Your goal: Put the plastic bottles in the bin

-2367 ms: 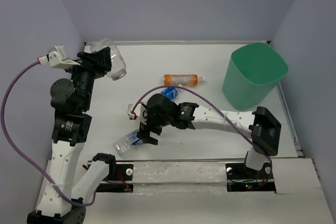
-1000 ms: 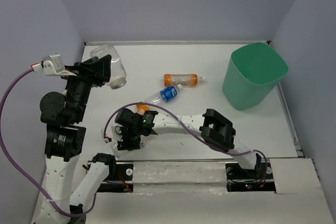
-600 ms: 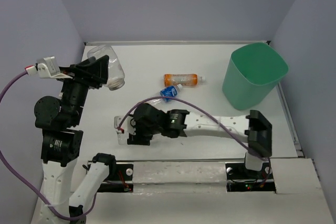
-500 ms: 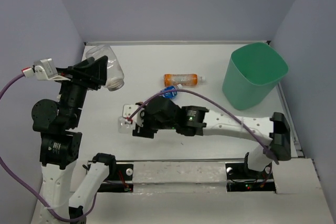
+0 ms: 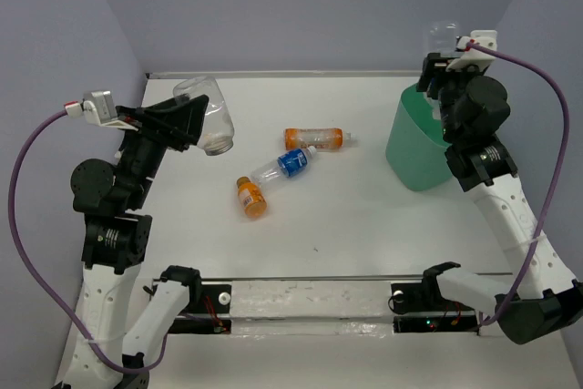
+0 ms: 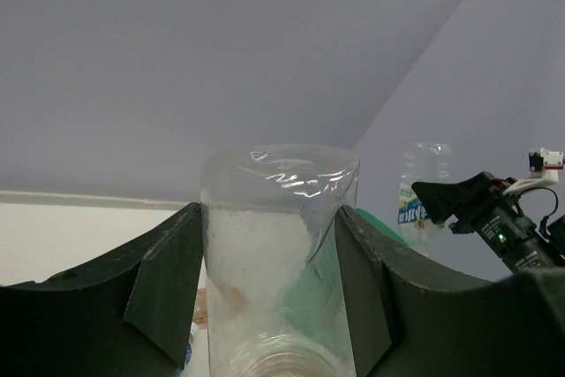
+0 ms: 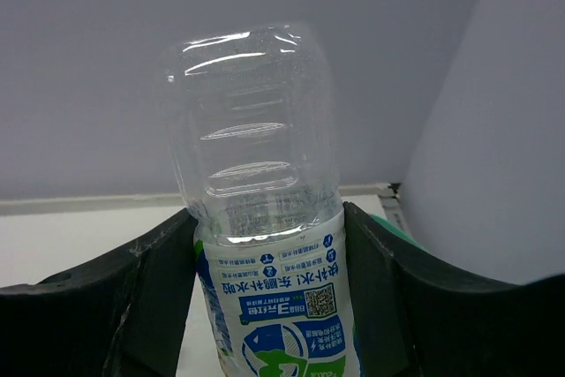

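At the far left, the left gripper (image 5: 195, 118) is closed on a clear bottle (image 5: 209, 114), with a finger (image 6: 166, 282) pressed to each side of it. The bottle is held up over the far-left part of the desk (image 5: 364, 216). Right of it, three bottles lie on the desk. A near orange bottle (image 5: 250, 197) lies closest to the arms. Just beside it, a blue-label bottle (image 5: 285, 164) lies slantwise. Its cap end points at a far orange bottle (image 5: 317, 138), which lies crosswise behind it. Whether these three touch one another cannot be told. Further right, the bin (image 5: 430, 152) stands upright at the far-right side of the desk, well apart from the lying bottles. The right gripper (image 5: 439, 66) is raised at the bin's far-left rim. Its jaws stand fairly wide and clamp a green-label bottle (image 5: 443, 36) by the labelled lower part. The right wrist view shows this bottle (image 7: 265, 218) with a finger (image 7: 146, 293) on each side and its clear, ribbed end pointing away from the wrist.
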Robot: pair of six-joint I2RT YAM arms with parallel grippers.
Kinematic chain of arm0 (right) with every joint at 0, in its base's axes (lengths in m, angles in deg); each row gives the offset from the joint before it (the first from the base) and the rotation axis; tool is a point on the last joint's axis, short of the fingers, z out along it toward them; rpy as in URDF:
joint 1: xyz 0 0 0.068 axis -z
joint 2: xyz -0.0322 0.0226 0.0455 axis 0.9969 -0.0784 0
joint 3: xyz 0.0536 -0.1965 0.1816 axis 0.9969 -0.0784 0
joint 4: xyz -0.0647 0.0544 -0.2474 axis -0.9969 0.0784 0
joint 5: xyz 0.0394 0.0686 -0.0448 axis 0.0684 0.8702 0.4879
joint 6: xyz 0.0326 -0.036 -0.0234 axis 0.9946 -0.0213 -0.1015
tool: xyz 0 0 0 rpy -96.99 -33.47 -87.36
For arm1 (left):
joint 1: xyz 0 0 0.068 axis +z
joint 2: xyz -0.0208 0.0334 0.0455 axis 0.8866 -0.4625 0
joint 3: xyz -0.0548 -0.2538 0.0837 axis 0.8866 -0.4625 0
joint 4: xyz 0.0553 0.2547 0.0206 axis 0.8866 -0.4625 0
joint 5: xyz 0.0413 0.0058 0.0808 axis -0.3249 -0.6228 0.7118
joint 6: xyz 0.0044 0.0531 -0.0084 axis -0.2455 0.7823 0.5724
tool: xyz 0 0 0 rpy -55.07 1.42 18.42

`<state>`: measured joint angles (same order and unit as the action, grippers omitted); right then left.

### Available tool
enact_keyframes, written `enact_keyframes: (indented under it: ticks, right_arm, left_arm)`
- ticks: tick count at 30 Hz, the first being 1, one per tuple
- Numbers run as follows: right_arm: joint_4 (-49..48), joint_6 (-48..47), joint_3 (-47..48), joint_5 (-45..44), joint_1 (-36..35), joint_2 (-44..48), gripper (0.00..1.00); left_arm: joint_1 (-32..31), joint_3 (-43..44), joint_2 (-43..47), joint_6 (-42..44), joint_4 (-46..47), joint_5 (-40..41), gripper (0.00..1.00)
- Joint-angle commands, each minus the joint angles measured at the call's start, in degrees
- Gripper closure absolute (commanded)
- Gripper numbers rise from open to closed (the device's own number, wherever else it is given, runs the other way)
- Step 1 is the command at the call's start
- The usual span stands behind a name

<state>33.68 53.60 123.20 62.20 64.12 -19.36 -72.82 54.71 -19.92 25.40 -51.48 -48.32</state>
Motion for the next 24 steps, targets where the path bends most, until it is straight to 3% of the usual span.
enact_keyframes:
  ticks: [1, 7, 8, 10, 11, 14, 19, 24]
  right_arm:
    - [-8.6, 8.1, -1.5, 0.4, 10.8, -1.5, 0.66]
    - [-11.7, 12.1, -4.3, 1.4, 17.6, -5.7, 0.64]
    - [-12.1, 13.8, -5.4, 1.8, 17.6, -5.3, 0.61]
    - [-13.7, 14.7, -9.2, 1.7, 18.1, -4.2, 0.49]
    - [-13.8, 15.1, -10.1, 1.8, 18.1, -2.9, 0.31]
    - [-13.6, 16.6, -12.5, 2.0, 18.1, 0.2, 0.03]
    - [-7.9, 19.3, -13.0, 4.6, 18.1, 5.1, 0.00]
    - [0.7, 25.5, -10.9, 16.0, 18.1, 13.0, 0.02]
  left_arm:
    - [0.1, -1.4, -2.8, -4.2, 8.0, -7.3, 0.52]
    - [-3.8, -1.5, -7.8, -6.0, 13.1, -8.5, 0.52]
    - [-5.0, -1.2, -9.4, -5.5, 13.4, -7.8, 0.52]
    - [-9.7, -0.1, -11.3, -4.7, 13.9, -4.7, 0.52]
    - [-11.1, 1.2, -12.3, -4.4, 13.9, -4.0, 0.52]
    - [-17.1, 4.2, -16.6, -2.8, 14.1, -0.1, 0.52]
    - [-24.3, 8.8, -24.0, -0.7, 15.4, 6.6, 0.52]
    - [-31.5, 14.4, -32.8, 1.3, 16.9, 11.3, 0.52]
